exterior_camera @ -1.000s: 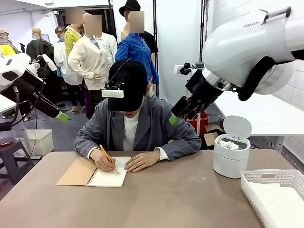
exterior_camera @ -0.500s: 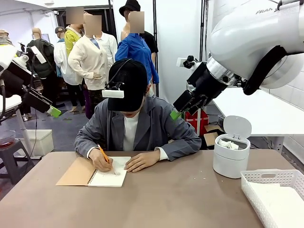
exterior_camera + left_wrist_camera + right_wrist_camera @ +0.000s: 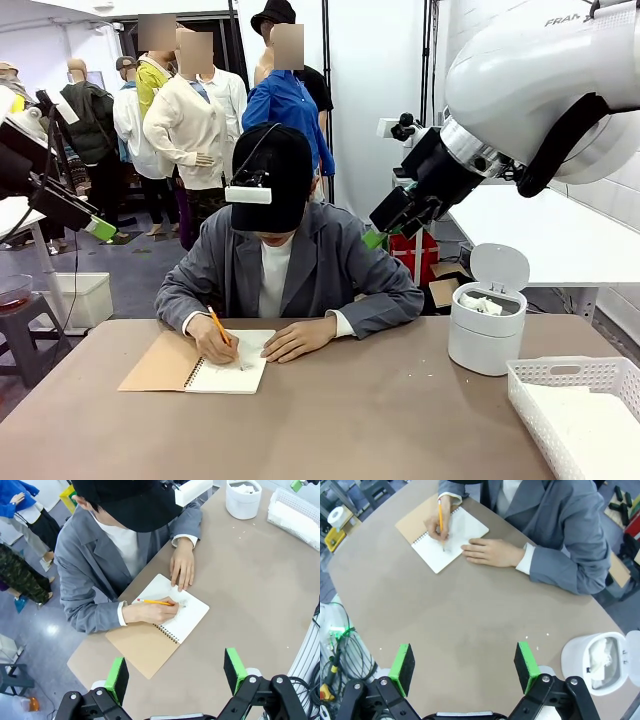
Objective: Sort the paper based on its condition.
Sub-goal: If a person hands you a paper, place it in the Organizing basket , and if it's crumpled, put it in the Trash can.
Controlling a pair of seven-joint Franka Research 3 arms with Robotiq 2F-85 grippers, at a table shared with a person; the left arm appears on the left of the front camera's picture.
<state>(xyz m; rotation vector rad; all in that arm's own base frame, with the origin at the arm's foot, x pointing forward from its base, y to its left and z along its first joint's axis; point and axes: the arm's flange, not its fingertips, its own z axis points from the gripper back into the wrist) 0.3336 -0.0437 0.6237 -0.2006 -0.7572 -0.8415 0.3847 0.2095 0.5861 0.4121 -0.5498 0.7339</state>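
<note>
The left gripper and right gripper have moved up and outward; both hold their fingers apart, empty. The crumpled paper sits in the bin at 4 o'clock of the right gripper, the nearer one. The flat paper lies in the basket.
</note>
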